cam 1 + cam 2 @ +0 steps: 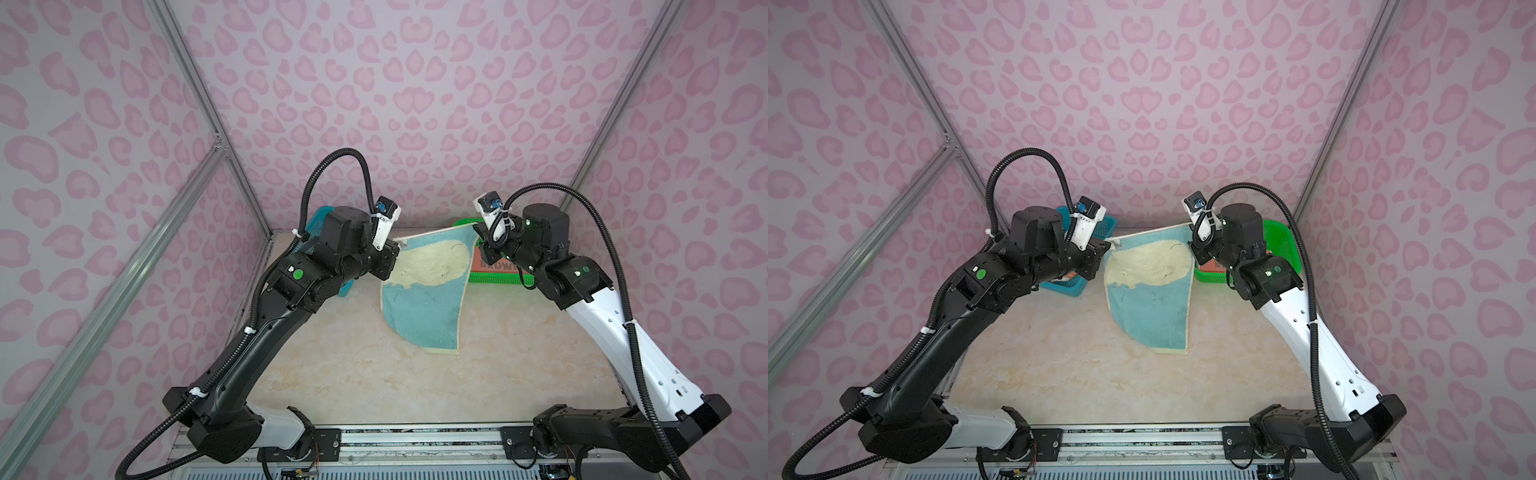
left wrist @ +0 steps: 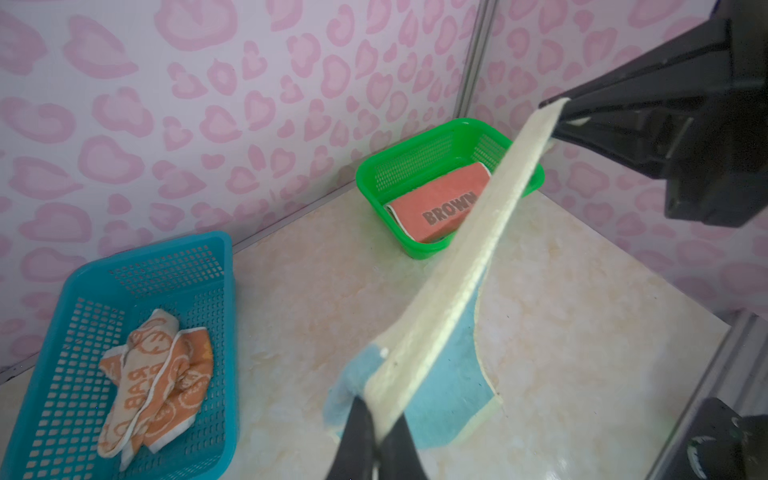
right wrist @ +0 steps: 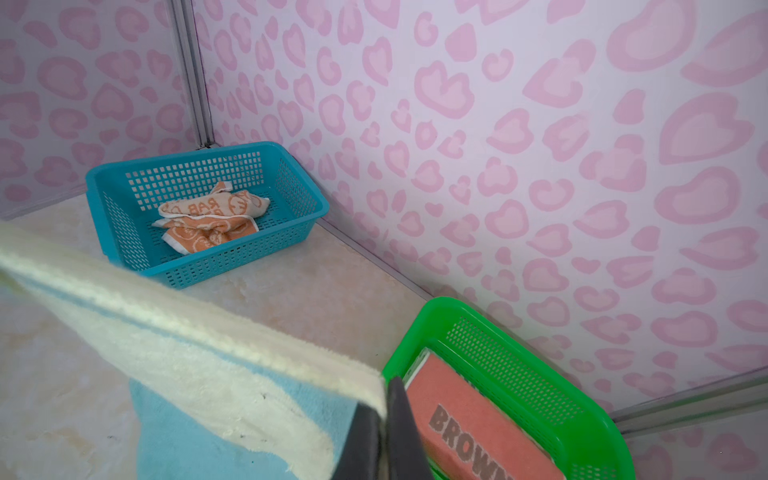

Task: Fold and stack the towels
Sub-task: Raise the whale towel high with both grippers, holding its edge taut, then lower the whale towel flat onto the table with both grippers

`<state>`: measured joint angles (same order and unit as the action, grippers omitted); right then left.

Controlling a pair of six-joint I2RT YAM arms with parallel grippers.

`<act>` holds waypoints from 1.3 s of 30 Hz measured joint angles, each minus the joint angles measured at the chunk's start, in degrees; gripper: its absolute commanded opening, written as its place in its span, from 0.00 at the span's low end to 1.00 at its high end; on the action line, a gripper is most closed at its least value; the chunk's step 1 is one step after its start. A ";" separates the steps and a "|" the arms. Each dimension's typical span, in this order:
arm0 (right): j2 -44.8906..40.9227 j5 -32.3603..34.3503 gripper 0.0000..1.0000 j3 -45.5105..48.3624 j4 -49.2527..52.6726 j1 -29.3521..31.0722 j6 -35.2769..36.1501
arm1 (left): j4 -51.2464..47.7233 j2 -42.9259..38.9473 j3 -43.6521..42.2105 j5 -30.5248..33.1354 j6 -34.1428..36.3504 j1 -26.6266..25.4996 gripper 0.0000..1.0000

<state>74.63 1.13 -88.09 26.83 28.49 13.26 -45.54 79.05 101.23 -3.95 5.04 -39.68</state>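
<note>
Left wrist view: left gripper point(image 2: 379, 409) is clamped on one top corner of the whale towel point(image 2: 449, 390), jaws closed tight on the cloth. The right gripper point(image 2: 557, 109) pinches the opposite top corner, also closed on it (right wrist view agrees: both fingers pressed onto the cream edge). The top hem runs taut between the two, held up off the tabletop point(image 1: 374, 374).

In both top views the towel hangs spread out, with the cream whale up top and light blue below. It narrows toward the lower hem, which looks to rest on the tabletop near the middle.

Both grippers sit at the far end, the left one in front of the blue basket point(image 2: 166, 253) and the right one in front of the green basket point(image 2: 374, 174).

In the blue basket, far left corner, lies a crumpled orange-and-cream towel point(image 2: 153, 382) lettered "RAB"; can't tell if it's one cloth or two. In the green basket, far right, lies the coral "BROWN" towel point(image 2: 440, 203), folded flat. The baskets are well apart.
</note>
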 measured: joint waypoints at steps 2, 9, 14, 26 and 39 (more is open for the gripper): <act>-0.81 -0.31 0.00 -0.04 0.63 0.00 0.94 | -1.51 -0.98 -0.04 -2.82 1.20 0.07 0.03; -5.90 -2.08 0.00 -0.04 2.03 3.50 3.28 | -2.40 -8.00 -0.74 -8.66 2.08 0.13 0.03; -10.05 -1.09 0.00 -1.95 3.80 8.48 4.57 | -2.60 -12.26 -0.70 -10.49 1.36 0.20 0.03; -13.35 2.73 0.00 -2.99 5.95 14.78 7.02 | -2.69 -16.85 -1.31 -12.94 -0.09 0.20 0.03; -3.37 3.80 0.00 3.80 4.63 3.37 7.26 | -2.91 -0.20 -4.15 -7.28 3.89 4.83 0.03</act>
<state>71.26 4.93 -84.29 31.46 31.86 20.51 -48.45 78.85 97.08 -11.22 8.93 -34.85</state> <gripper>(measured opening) 0.050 0.060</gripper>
